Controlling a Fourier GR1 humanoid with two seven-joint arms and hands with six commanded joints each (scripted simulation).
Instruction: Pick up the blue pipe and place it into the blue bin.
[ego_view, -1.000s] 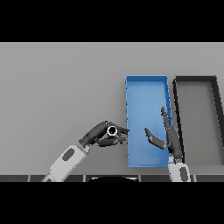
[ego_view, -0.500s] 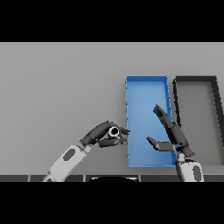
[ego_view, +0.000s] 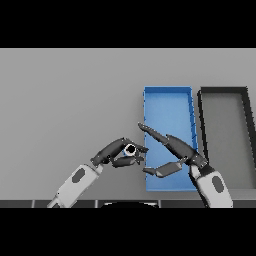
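The step in hand looks like the carry: the left hand (ego_view: 116, 153) has its fingers curled round a small object with a pale round end, most likely the blue pipe (ego_view: 130, 149), though it shows end-on and its colour is hard to make out. It is held just left of the blue bin (ego_view: 168, 92), near the bin's lower left corner and above the grey counter (ego_view: 65, 100). The pipe is not yet in the bin.

The right hand (ego_view: 175, 150) holds nothing; its fingers are straight and its thumb spread, stretched over the near end of the blue bin and pointing left toward the pipe. A black bin (ego_view: 223, 90) stands just beside the blue one on its right.

The next move calls either for passing the pipe to the right hand, or for swinging the left hand right over the bin's wall before letting go.

Compared with half a second ago, the right hand has tilted and reached further left, its fingertips now close to the left hand, which has hardly shifted.
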